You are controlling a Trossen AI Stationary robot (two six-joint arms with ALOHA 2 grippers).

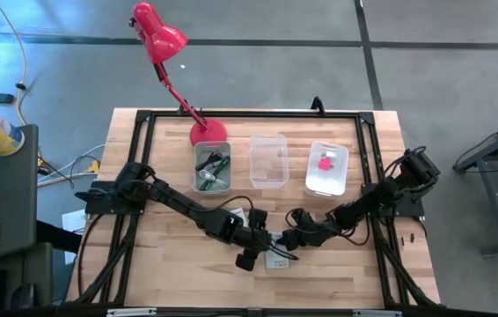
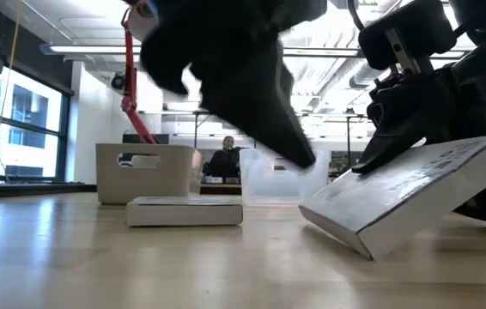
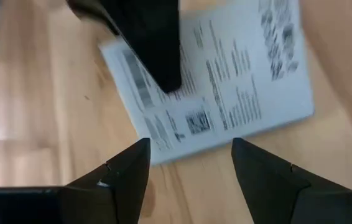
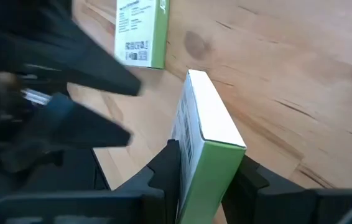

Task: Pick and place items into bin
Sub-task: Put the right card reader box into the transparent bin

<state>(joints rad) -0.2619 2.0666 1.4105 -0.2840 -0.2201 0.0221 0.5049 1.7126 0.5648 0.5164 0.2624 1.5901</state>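
Note:
A white printed card (image 2: 415, 193), thick like a flat box with one green side, sits tilted near the table's near edge, in my right gripper (image 4: 204, 168), which is shut on it. My left gripper (image 3: 188, 146) is open and hovers just above the same card (image 3: 226, 93), touching nothing. A second white printed card (image 2: 185, 210) lies flat on the table. At the far side, one bin (image 1: 212, 167) holds a green pen and black cable, and another bin (image 1: 326, 169) holds a pink cube. My right gripper pinches the white printed card between its two fingers, one finger (image 4: 163, 171) on the printed face (image 4: 185, 140) and the other on the opposite face. The card is tilted, its lower edge (image 2: 365, 247) on the table and its other end raised.
An empty clear bin (image 1: 268, 160) stands between the two filled bins. A red desk lamp (image 1: 207, 132) stands at the far left of the bins. A black frame (image 1: 143, 123) runs along the table's edges. A person sits in the room far behind.

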